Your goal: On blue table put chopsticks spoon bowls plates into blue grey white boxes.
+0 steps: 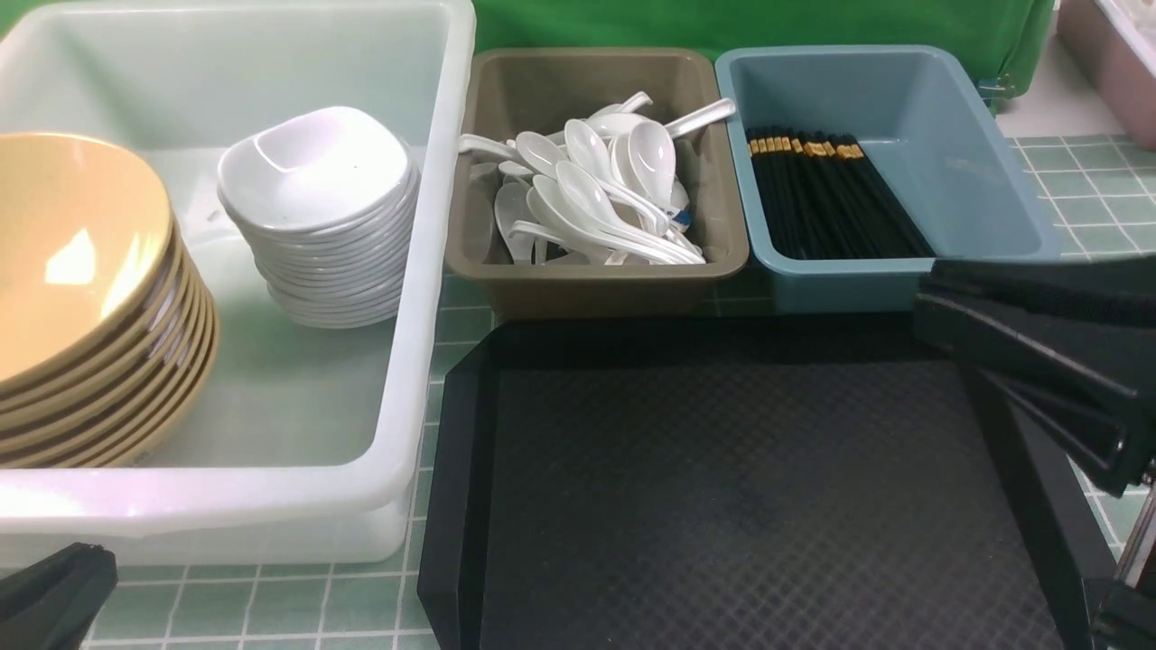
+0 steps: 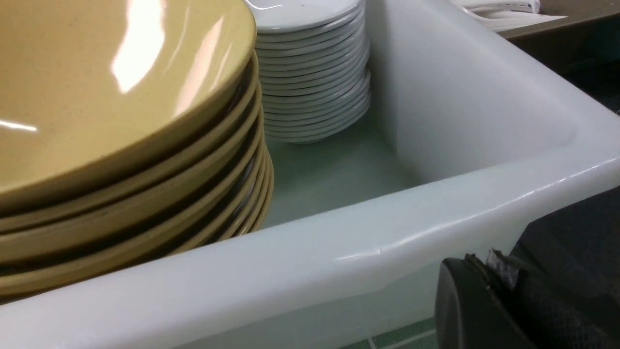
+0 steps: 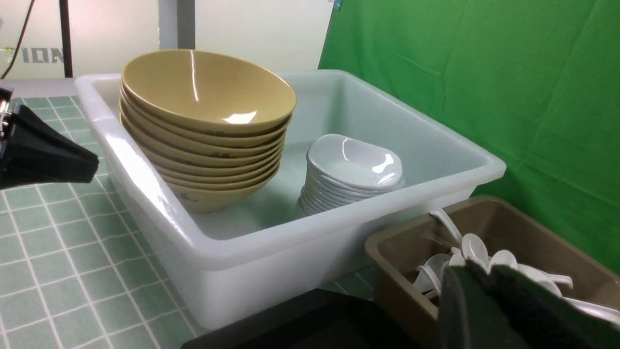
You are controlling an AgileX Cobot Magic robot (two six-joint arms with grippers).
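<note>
Inside the white box (image 1: 424, 298) stand a stack of yellow bowls (image 1: 81, 298) and a stack of white plates (image 1: 321, 212). The grey box (image 1: 596, 280) holds several white spoons (image 1: 596, 190). Black chopsticks (image 1: 826, 194) lie in the blue box (image 1: 984, 171). My left gripper (image 1: 63, 587) sits low by the white box's near wall (image 2: 339, 252); in the left wrist view its fingers (image 2: 484, 261) are pressed together, shut and empty. My right gripper (image 1: 930, 307) hovers before the blue box. In the right wrist view it (image 3: 477, 271) is shut with nothing in it, near the grey box (image 3: 387, 252).
A black tray (image 1: 741, 487) lies on the green tiled cloth (image 1: 271, 605) in front of the grey and blue boxes. A green curtain (image 1: 813, 23) hangs behind them. A pinkish bin (image 1: 1111, 54) stands at the far right.
</note>
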